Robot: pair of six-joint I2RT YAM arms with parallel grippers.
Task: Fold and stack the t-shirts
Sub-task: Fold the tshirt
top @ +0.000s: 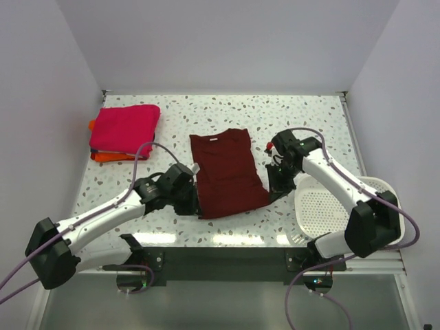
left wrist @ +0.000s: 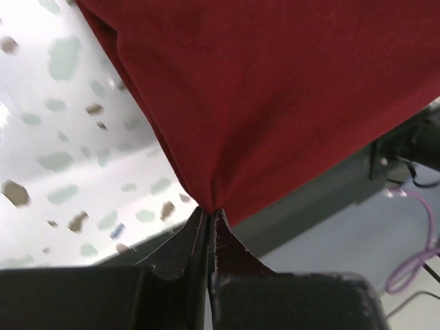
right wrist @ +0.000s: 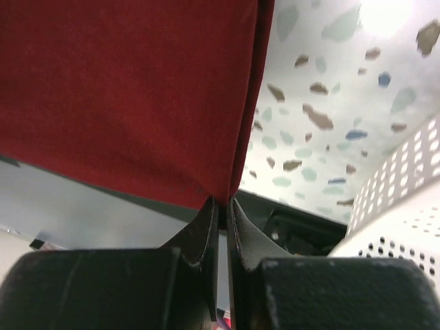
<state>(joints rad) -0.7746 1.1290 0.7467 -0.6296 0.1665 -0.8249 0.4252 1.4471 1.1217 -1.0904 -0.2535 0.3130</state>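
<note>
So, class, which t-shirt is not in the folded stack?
The maroon t-shirt, lying alone in the middle; the pink t-shirt sits folded on the orange t-shirt at the far left.

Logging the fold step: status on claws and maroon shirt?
Left claw shut on maroon shirt, near-left corner. Right claw shut on near-right corner. Shirt sides folded in, near end held up, collar far. White basket off to the right, clear of shirt.
</note>
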